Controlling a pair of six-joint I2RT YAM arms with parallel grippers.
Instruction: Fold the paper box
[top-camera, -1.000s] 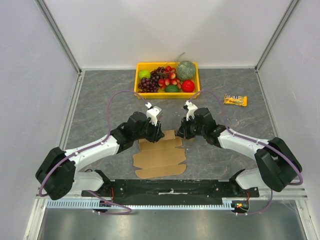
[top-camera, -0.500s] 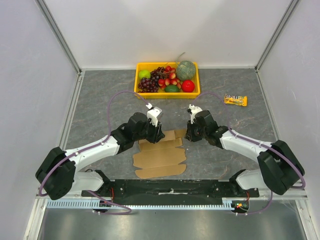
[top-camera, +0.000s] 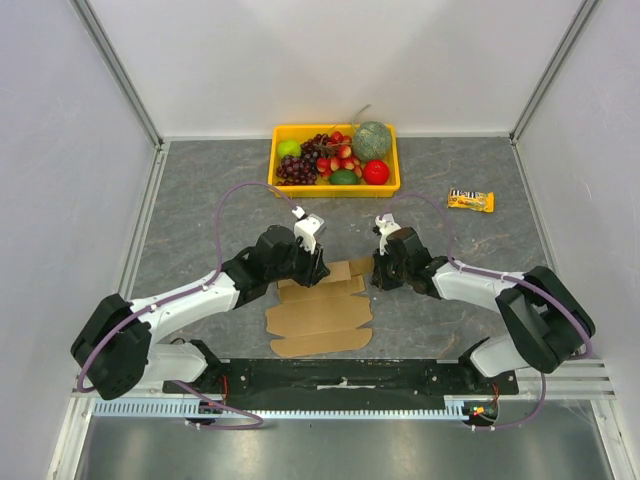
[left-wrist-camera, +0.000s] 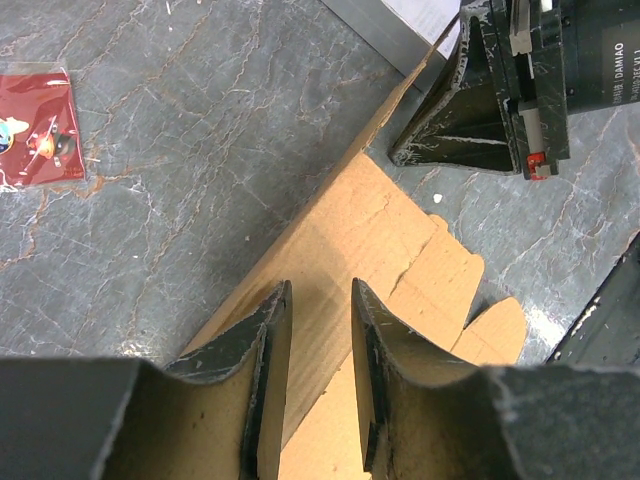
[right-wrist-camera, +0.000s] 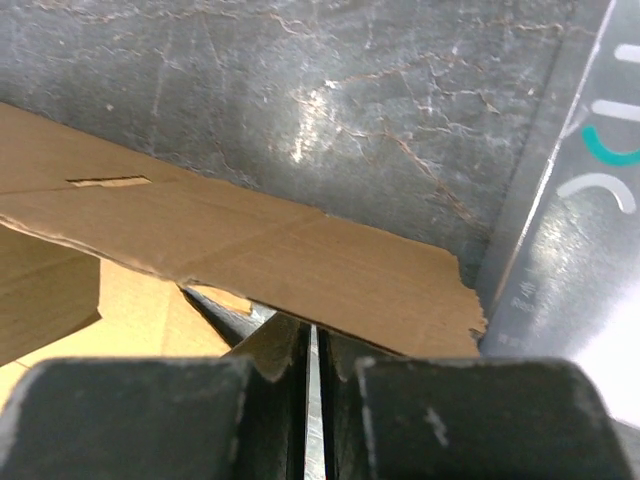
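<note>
The paper box (top-camera: 320, 315) is a brown die-cut sheet lying mostly flat near the front, with its far panel (left-wrist-camera: 380, 230) tilted up. My left gripper (top-camera: 316, 265) is over that panel's left part. In the left wrist view its jaws (left-wrist-camera: 320, 300) stand apart with cardboard showing between and under them. My right gripper (top-camera: 377, 272) is low at the panel's right end. In the right wrist view its fingers (right-wrist-camera: 312, 325) are nearly together, with only a thin slit between them. Their tips are tucked just under the flap's edge (right-wrist-camera: 300, 250), and no cardboard is in the slit.
A yellow tray (top-camera: 335, 190) full of fruit stands at the back centre. A yellow snack bar (top-camera: 470, 200) lies at the back right. A red packet (left-wrist-camera: 35, 125) lies on the grey table left of the box. The black base rail (top-camera: 350, 375) runs along the near edge.
My right gripper has dropped lower and shifted slightly right to the flap's right end, and its fingers have stayed closed. The left arm and the sheet have stayed put.
</note>
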